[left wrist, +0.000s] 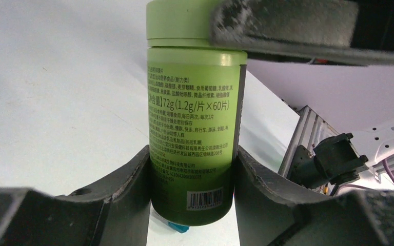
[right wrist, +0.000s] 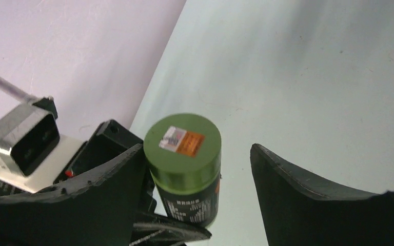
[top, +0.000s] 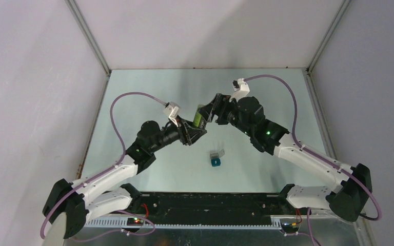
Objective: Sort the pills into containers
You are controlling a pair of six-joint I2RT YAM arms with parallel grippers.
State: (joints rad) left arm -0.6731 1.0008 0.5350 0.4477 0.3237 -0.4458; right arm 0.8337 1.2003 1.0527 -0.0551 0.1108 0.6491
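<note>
A green-labelled container [left wrist: 192,128] with a lime-green top [right wrist: 183,144] is held above the table. My left gripper [left wrist: 192,171] is shut on its lower body, one finger on each side. In the top view this container [top: 199,117] hangs between the two arms at mid-table. My right gripper [right wrist: 196,149] is open around the top. Its left finger [right wrist: 118,174] sits close beside the cap and its right finger [right wrist: 287,179] stands well apart. No pills show in any view.
A small teal and clear object [top: 215,159] lies on the table [top: 267,92] in front of the arms; its teal edge [left wrist: 180,227] peeks out below the container. White walls enclose the table on three sides.
</note>
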